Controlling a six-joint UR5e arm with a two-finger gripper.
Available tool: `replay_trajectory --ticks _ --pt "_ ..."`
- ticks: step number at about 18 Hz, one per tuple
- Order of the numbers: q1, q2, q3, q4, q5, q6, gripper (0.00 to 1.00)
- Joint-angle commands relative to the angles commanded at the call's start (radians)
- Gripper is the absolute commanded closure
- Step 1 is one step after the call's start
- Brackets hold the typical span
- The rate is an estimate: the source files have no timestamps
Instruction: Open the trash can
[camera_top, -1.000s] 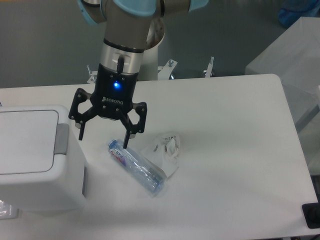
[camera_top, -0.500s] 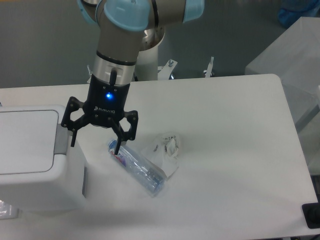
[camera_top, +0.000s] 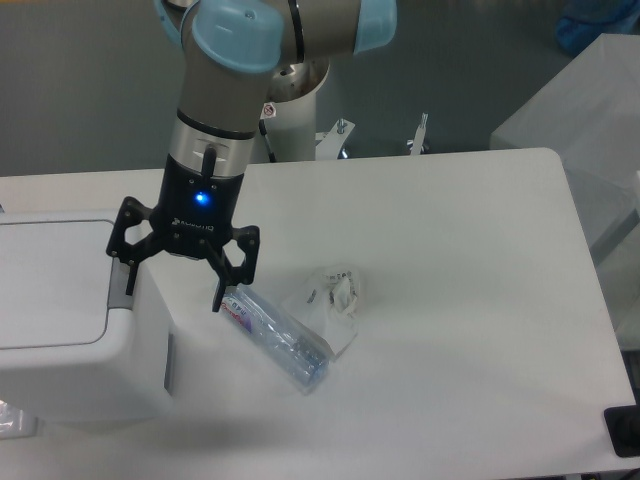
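White trash can (camera_top: 60, 320) sits under the wide-open, empty gripper (camera_top: 172, 295), poised over its right edge.

The arm reaches down with its gripper (camera_top: 173, 293) pointing downward, both fingers spread wide apart

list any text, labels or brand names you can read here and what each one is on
Gripper, open jaws: a white brand mark under the blue light, too blurred to read.
Plastic bottle: a red and blue label, lettering too small to read.
Robot arm: a small red and white sticker, unreadable.
Trash can: no text visible.
Crumpled clear wrapper: no readable print.
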Motion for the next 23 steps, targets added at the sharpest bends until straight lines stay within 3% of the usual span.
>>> replay_trajectory --ticks 23 --pt "-0.014 0.002 -0.025 0.002 0.002 0.0 0.0"
